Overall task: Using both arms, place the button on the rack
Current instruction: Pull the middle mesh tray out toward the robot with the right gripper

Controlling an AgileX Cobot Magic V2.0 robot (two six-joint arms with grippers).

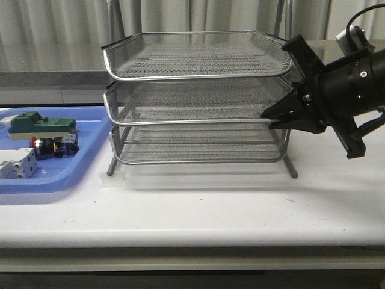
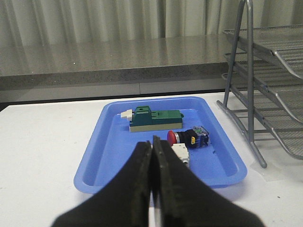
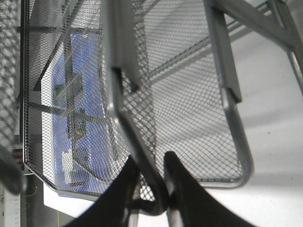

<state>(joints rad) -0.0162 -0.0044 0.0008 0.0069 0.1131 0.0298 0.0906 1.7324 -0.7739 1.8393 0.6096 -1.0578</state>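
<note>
Right fingers [image 3: 151, 189] are pinching the rack [image 1: 198, 78] rim; left fingers [image 2: 151, 189] are together. Button [image 2: 188, 137] is looking small, rigid, rollable — grip its black body.

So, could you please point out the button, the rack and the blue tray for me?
button [image 2: 173, 137], left wrist view, on its red head.
rack [image 1: 180, 77], front view, top tier's front rim.
blue tray [image 2: 102, 158], left wrist view, bare floor.

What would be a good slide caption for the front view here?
Right pincer grips the wire rack's middle tier rim while the button waits in the blue tray.
</note>
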